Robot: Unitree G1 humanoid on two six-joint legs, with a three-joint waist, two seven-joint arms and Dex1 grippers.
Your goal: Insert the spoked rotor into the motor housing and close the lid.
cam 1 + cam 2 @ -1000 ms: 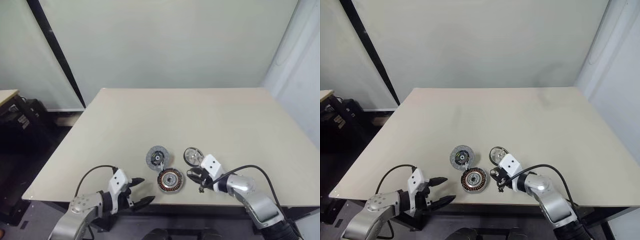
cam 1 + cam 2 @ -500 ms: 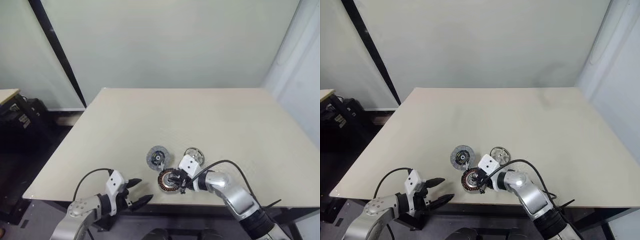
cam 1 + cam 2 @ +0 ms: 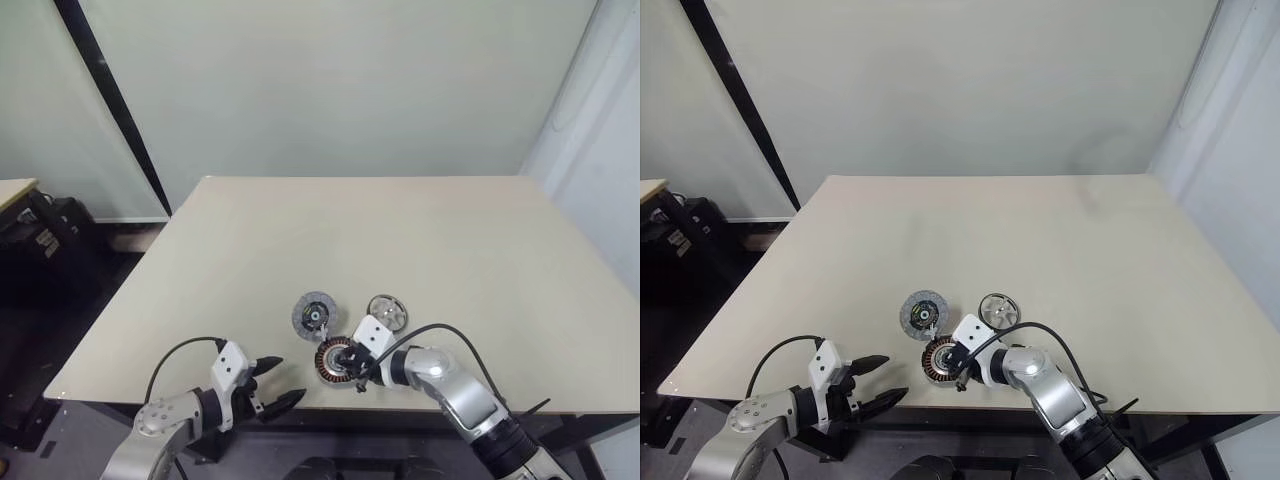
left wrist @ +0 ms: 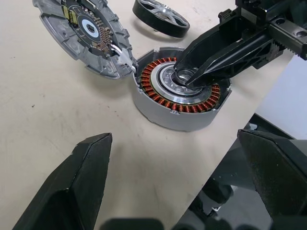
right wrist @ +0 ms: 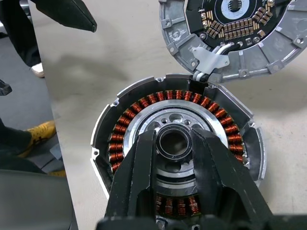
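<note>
Holding a small dark ring (image 5: 173,142) between the tips of my right gripper (image 5: 173,143), I have the fingers narrowed onto it directly above the silver centre of the motor housing (image 4: 180,91). Whether the ring is a loose part or the housing's own hub collar, I cannot tell; the fingers lie across the copper windings on the side toward me.

The housing is otherwise empty: windings all round, centre bore open, no wheel seated in it. The spoked rotor (image 3: 386,312) lies flat on the table (image 3: 420,250), just beyond the housing and a little to its right, so my right arm is clearly the nearer one for fetching it. The lid (image 3: 314,315) lies just beyond the housing to the left, its inner face up, its edge meeting the housing's rim.

My left gripper (image 3: 276,382) hangs wide open and empty off the near table edge, left of the housing.
</note>
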